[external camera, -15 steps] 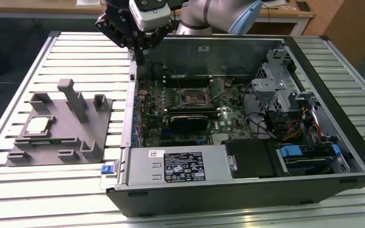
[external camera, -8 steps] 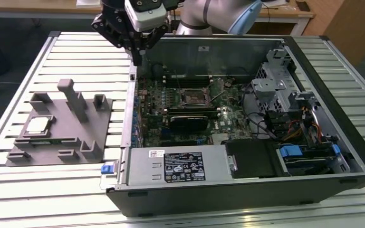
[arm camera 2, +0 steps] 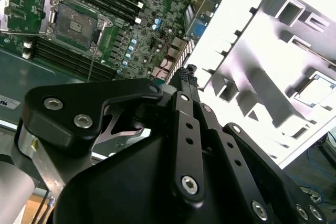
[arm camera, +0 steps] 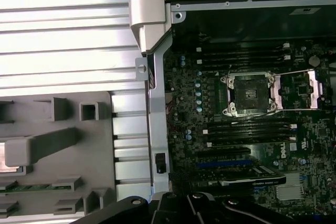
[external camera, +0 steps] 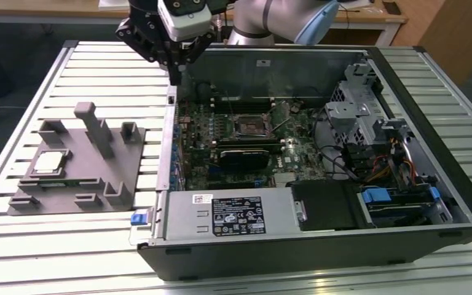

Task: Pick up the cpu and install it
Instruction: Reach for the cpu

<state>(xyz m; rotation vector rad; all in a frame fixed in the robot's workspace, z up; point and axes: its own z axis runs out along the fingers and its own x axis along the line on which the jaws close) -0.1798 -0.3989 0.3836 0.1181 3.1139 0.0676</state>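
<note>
Gripper (arm camera 2: pixel 186 72) closest, fingers together, empty, above the case's (external camera: pixel 302 249) far corner; cpu (external camera: pixel 48 162) lies in grey tray (external camera: pixel 76 167), the exterior view's left — probably light, stiff, fragile; grip its edges.

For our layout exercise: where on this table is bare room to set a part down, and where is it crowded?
Bare table slats lie between the grey tray and the table's edges, in the exterior view above and below it. Crowded: the tray around the cpu, the open computer case.
</note>
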